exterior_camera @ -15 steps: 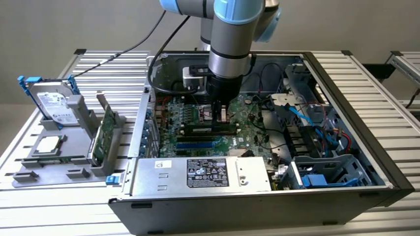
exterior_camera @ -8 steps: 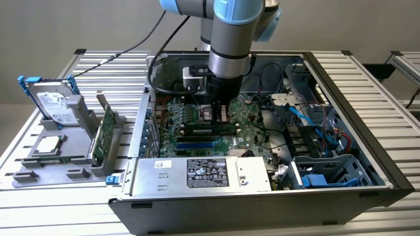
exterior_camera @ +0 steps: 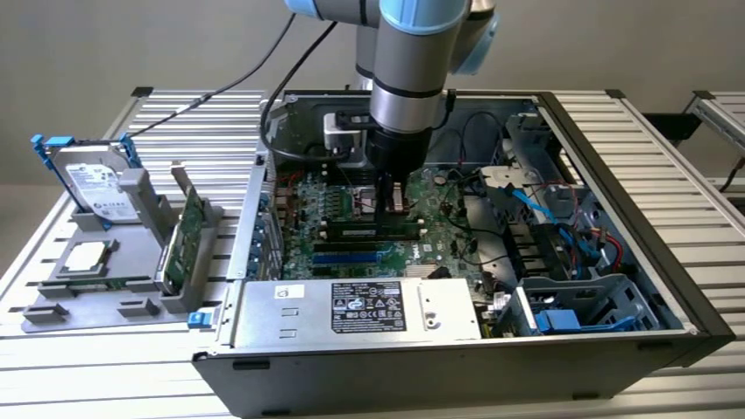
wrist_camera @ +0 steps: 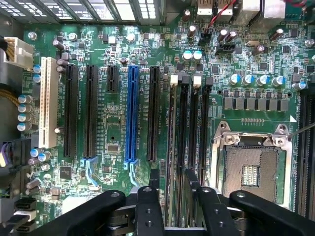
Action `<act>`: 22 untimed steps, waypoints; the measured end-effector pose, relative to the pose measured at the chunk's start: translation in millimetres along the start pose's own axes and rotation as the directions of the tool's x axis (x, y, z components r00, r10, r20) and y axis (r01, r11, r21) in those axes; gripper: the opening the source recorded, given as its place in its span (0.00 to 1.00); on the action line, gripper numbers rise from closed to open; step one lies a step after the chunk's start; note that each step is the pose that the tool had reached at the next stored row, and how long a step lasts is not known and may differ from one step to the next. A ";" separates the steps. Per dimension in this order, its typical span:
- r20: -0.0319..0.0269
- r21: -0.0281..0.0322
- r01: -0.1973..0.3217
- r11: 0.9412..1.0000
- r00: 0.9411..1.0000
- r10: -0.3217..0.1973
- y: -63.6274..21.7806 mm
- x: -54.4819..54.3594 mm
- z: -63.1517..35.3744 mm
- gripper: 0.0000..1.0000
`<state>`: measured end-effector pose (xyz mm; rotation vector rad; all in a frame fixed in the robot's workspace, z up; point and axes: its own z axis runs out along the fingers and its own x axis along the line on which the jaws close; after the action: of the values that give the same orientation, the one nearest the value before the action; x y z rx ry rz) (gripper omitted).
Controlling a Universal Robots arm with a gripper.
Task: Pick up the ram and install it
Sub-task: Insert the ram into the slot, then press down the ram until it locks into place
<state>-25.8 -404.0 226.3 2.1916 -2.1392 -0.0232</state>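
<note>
Closest to the camera is the dark side wall of the open computer case (exterior_camera: 442, 375), which lies on a table (exterior_camera: 652, 131) made of ribbed aluminium profiles. The near part of the case holds a silver power supply (exterior_camera: 361, 307) with a printed label. Just beside it, on the exterior view's right, is a metal drive cage (exterior_camera: 588, 305) with blue plastic parts.

Behind them lies the green motherboard (exterior_camera: 338, 196), with blue and red cables (exterior_camera: 547, 214) along its side toward the exterior view's right. The ram (exterior_camera: 372, 230) sits on its edge in one of the black memory slots (wrist_camera: 189, 137), beside the processor socket (wrist_camera: 251, 172). The gripper (exterior_camera: 393, 208) hangs straight above the ram. Its two black fingers (wrist_camera: 149, 206) stand apart with the stick between them, so the claw is open and not clamped.

On the exterior view's left, a grey holder (exterior_camera: 70, 297) stands on the table, near the case. It carries a square processor chip (exterior_camera: 87, 257), a green expansion card (exterior_camera: 187, 236) standing upright, and farther back a hard drive (exterior_camera: 99, 188) with blue rails.

Farthest away, the grey and blue arm (exterior_camera: 407, 52) comes down from above, in front of a pale plain wall (exterior_camera: 117, 44).
</note>
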 end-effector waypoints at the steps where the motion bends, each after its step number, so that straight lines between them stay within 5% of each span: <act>1: 0.001 0.000 0.000 1.000 1.000 0.000 0.6 0.1 -2.9 0.34; 8: 0.009 0.000 0.000 1.000 1.000 0.000 7.0 1.3 -14.5 0.32; 13: 0.012 0.000 0.001 1.000 1.000 -0.001 9.8 1.8 -17.5 0.11; 22: 0.012 0.000 0.001 1.000 1.000 -0.001 9.8 1.9 -17.6 0.11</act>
<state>-34.4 -405.3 244.6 2.1979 -2.1448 -0.0364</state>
